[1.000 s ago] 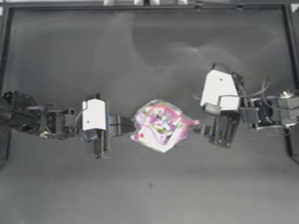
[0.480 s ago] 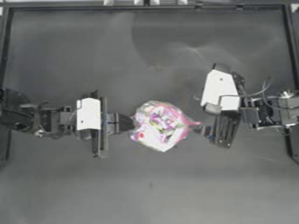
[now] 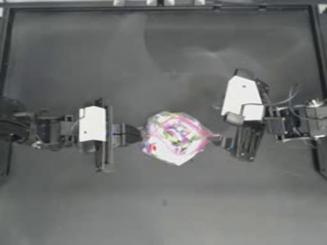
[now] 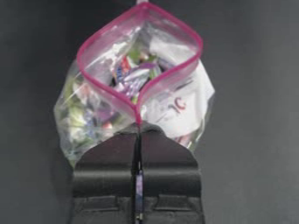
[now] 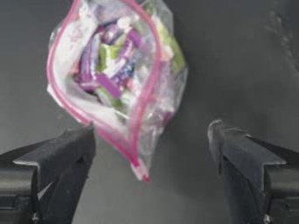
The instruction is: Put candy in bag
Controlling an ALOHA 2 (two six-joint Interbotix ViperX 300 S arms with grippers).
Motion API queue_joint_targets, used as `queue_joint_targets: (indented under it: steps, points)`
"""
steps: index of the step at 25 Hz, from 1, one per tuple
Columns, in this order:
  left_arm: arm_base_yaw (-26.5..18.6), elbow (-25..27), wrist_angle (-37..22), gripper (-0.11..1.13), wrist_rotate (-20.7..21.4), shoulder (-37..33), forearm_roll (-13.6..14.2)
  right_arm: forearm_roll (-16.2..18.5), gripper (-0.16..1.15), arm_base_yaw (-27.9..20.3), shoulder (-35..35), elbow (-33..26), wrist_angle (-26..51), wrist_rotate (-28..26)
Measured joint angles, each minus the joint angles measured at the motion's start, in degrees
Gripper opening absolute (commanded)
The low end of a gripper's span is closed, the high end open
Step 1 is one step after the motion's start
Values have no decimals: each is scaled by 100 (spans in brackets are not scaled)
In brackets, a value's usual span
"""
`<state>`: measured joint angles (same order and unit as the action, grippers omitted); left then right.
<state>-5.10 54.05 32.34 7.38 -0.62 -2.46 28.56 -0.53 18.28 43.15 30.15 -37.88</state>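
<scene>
I have one clear, crinkly plastic zip bag (image 3: 174, 138) at the middle of the dark matte table (image 3: 159, 57), its pink strip bowed into an open almond mouth over many coloured wrapped sweets. My left gripper (image 4: 139, 131) pinches the strip's corner tight; my right gripper (image 5: 151, 142) sits released, near the other corner.

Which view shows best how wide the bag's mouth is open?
The left wrist view: the bag gapes toward the camera, its pink rim a full loop above the shut left gripper. The right wrist view shows the mouth slantwise; the top view only a blur.
</scene>
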Motion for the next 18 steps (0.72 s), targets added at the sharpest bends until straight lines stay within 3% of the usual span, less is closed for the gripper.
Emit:
queue_joint_targets:
  steps: [12,15,18]
  points:
    - [-18,123,-185,11,0,-229,-26,0,102,0,9,18,-26,0]
    - [-26,123,-229,30,-9,-229,-62,0,102,0,9,18,-26,9]
    - [-35,88,-246,61,0,-229,-88,-9,102,0,9,18,-26,0]
